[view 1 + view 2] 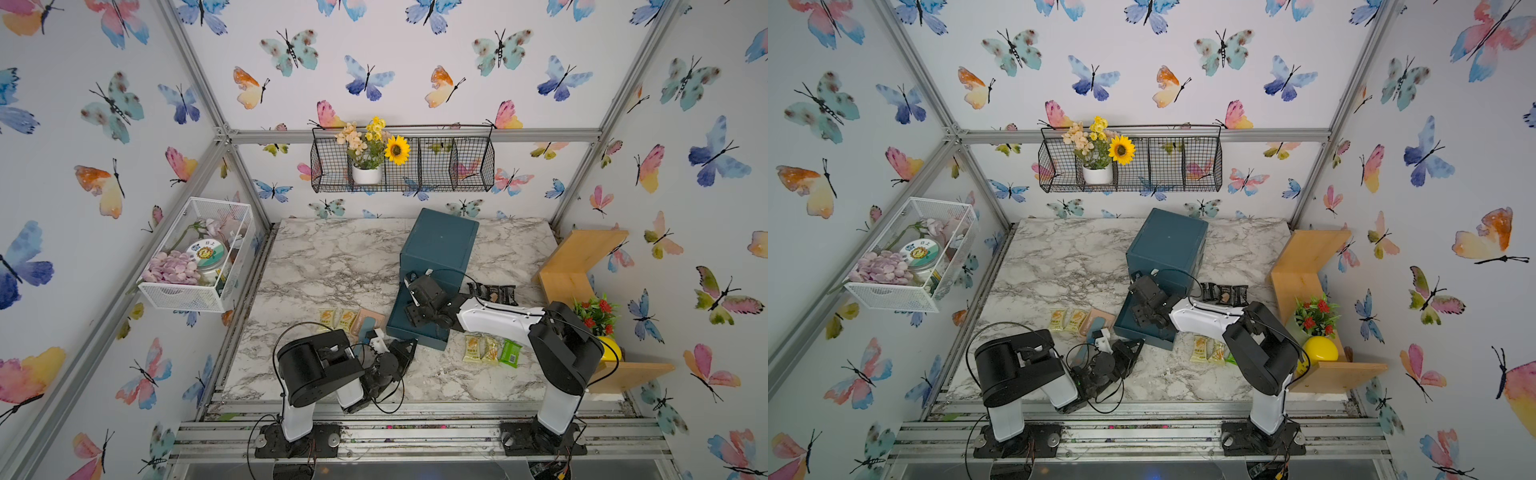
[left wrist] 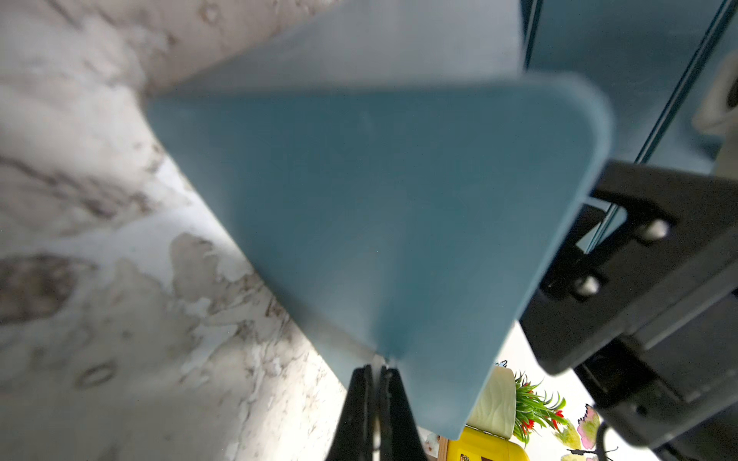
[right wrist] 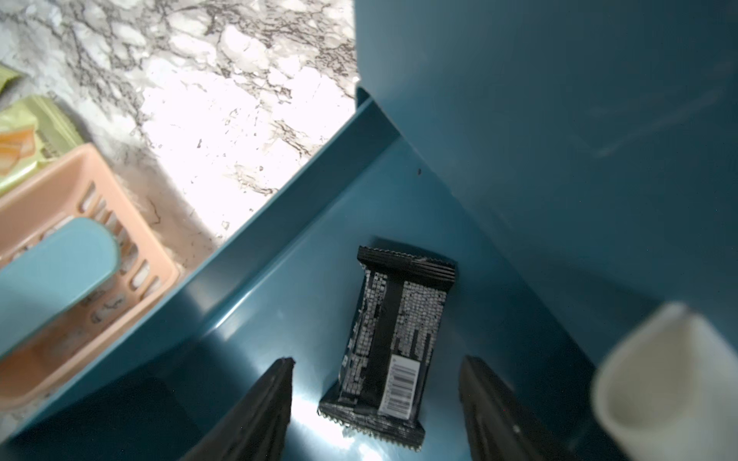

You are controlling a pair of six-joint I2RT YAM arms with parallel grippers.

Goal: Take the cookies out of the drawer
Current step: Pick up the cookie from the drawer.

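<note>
Black wrapper first: one cookie packet (image 3: 393,339) lies flat on the floor of the pulled-out teal drawer (image 3: 303,199). The right gripper (image 3: 377,361) hangs over it, fingers spread wide on either side, gripping nothing. More packets are out on the marble table (image 1: 332,257): yellow and green packets (image 1: 490,351) near the drawer front, two yellow packets (image 1: 336,320) beside the basket (image 1: 370,318), and black packets (image 1: 492,293) beside the cabinet (image 1: 440,245). The left gripper (image 2: 375,371) is pinched tight at the drawer's front.

The table (image 1: 332,266) holds a teal cabinet (image 1: 440,245), peach basket (image 1: 371,316) and cookies (image 1: 472,347).
</note>
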